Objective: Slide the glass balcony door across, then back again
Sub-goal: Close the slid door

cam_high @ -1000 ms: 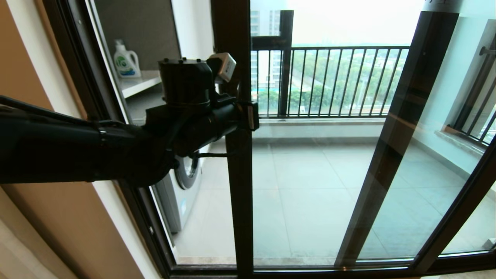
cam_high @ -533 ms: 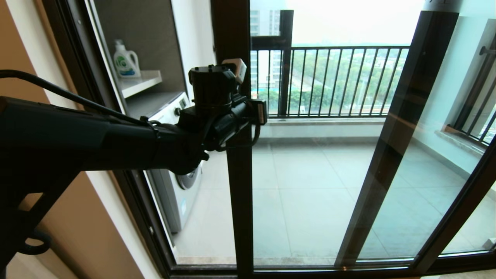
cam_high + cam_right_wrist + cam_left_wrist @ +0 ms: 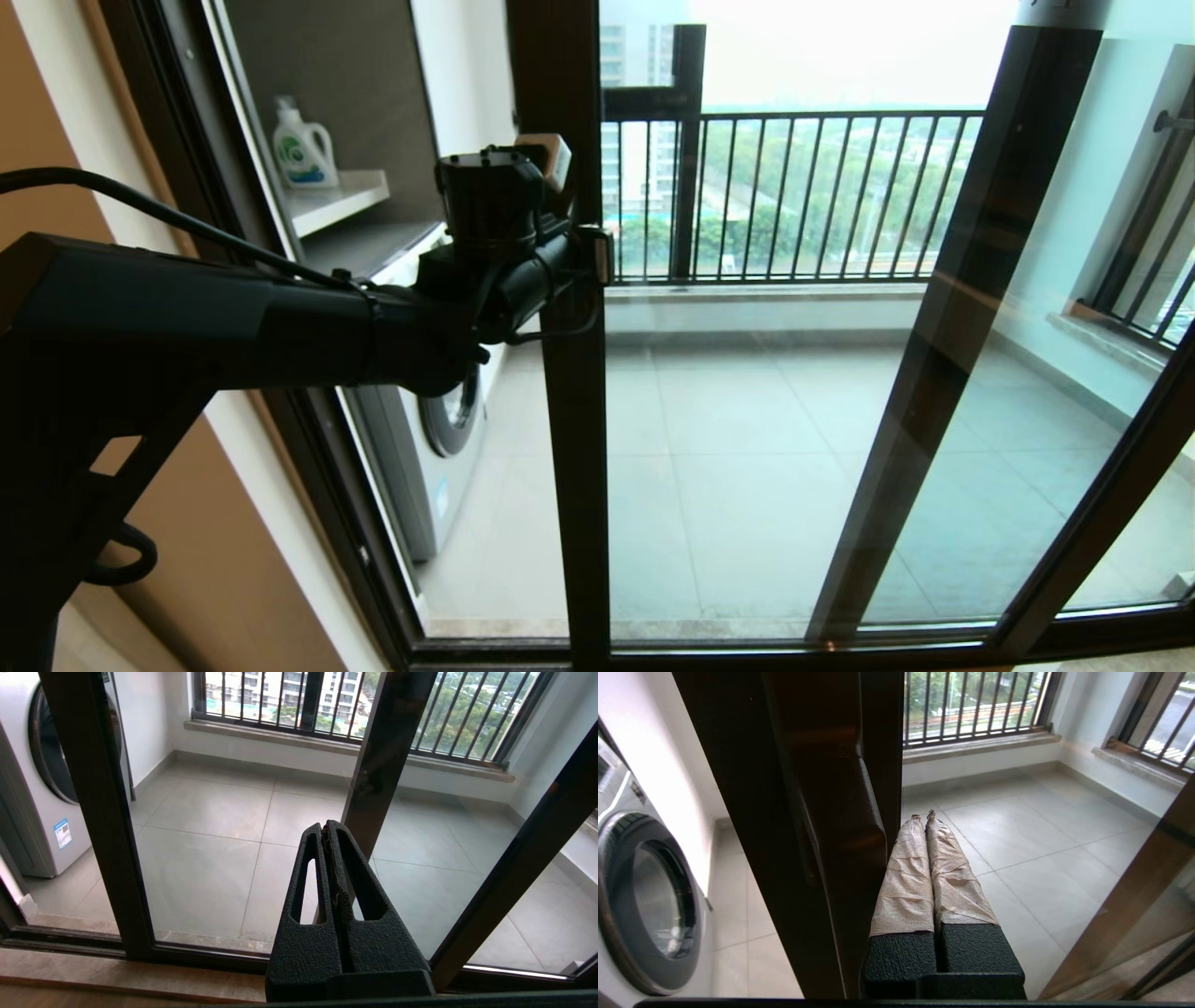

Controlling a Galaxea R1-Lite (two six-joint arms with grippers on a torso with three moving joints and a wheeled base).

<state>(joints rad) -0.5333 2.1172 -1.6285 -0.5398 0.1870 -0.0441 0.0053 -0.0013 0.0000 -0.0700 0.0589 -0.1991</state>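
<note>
- The glass balcony door (image 3: 747, 448) stands in front of me, its dark upright (image 3: 569, 420) running floor to ceiling near the middle of the head view, with clear glass to the right of it.
- The small dark lever handle (image 3: 859, 826) sits on that upright, close up in my left wrist view.
- My left tool (image 3: 923, 815) is at handle height, just beside the upright on its glass side; its two paper-wrapped fingers (image 3: 908, 877) are pressed together with nothing between them.
- I cannot tell whether the fingers touch the frame or the handle.
- My left arm (image 3: 233, 327) reaches across from the left of the head view to the upright.
- My right tool (image 3: 327, 828) hangs low in front of the glass, fingers pressed together and pinching nothing.
- Through the glass: a grey tiled balcony floor (image 3: 747, 439), a black-barred railing (image 3: 794, 196), a washing machine (image 3: 439, 448) on the left, and a detergent bottle (image 3: 303, 145) on a shelf (image 3: 336, 196) above it.
</note>
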